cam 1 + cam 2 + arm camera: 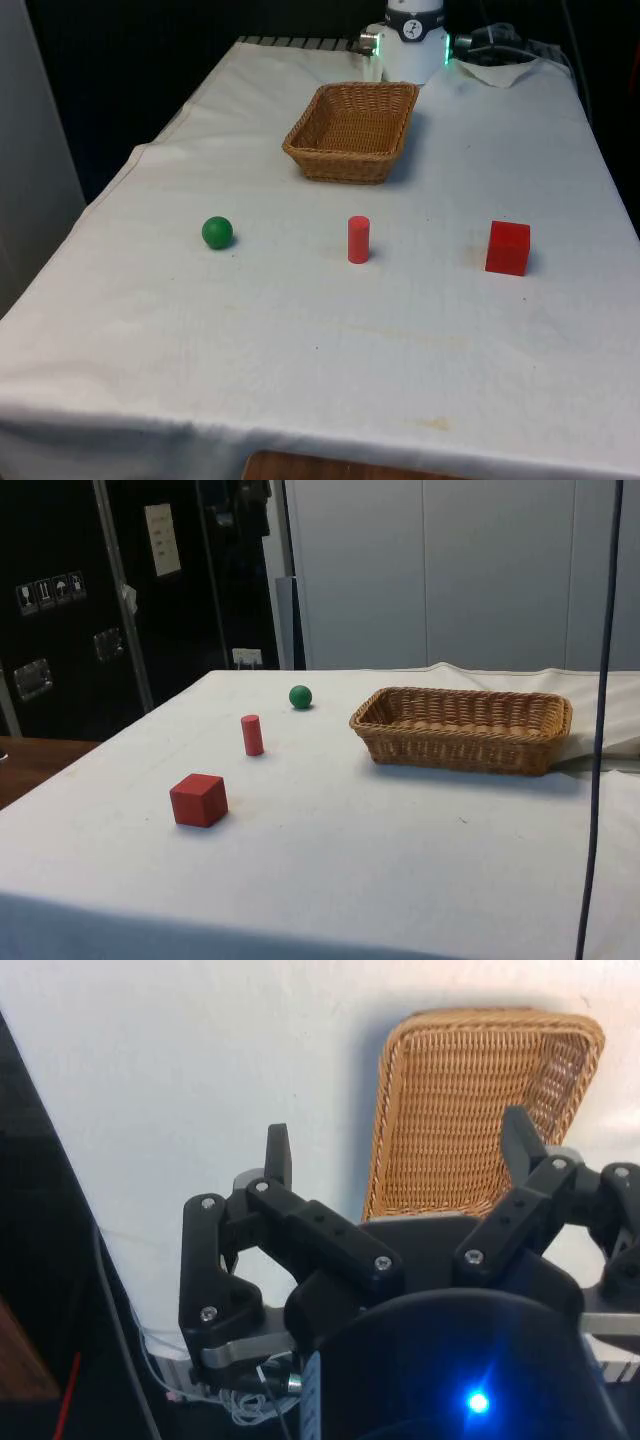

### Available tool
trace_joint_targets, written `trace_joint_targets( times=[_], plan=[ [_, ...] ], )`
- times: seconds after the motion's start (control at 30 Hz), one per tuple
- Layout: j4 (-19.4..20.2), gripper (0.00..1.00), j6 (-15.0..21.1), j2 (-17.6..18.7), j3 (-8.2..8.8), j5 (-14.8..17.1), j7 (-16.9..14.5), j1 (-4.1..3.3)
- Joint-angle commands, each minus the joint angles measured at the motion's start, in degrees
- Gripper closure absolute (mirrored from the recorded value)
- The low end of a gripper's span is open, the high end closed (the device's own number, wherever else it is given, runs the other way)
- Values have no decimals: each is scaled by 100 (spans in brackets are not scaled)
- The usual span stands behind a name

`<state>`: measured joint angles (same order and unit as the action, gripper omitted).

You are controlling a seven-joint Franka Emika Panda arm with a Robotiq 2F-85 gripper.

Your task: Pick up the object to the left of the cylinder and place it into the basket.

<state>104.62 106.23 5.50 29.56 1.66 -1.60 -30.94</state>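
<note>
1. The ball (217,232), green, smooth and round, sits on the white cloth (320,350) to the front view's left of the cylinder (358,240), well apart from it.
2. The cylinder is a short red upright peg; a red cube (508,247) with flat matte faces stands to the front view's right.
3. The basket (352,131) is woven tan wicker, rectangular, with sloping walls.
4. My gripper (400,1150) hangs above the open cloth beside the basket, its black fingers (278,1155) spread wide, holding nothing.

Black gripper (400,1150): jointed linkage fingers (278,1155), silver screws; white arm base (413,45).
</note>
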Motion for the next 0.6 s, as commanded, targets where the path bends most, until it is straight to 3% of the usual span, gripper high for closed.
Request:
trace_joint_targets(
  times=[0.0,0.2,0.57],
  plan=[
    [-17,0,11,17,-23,0,23,0],
    [-189,0,132,206,-172,-11,206,-34],
    [-292,0,378,435,-292,57,275,-23]
  ],
)
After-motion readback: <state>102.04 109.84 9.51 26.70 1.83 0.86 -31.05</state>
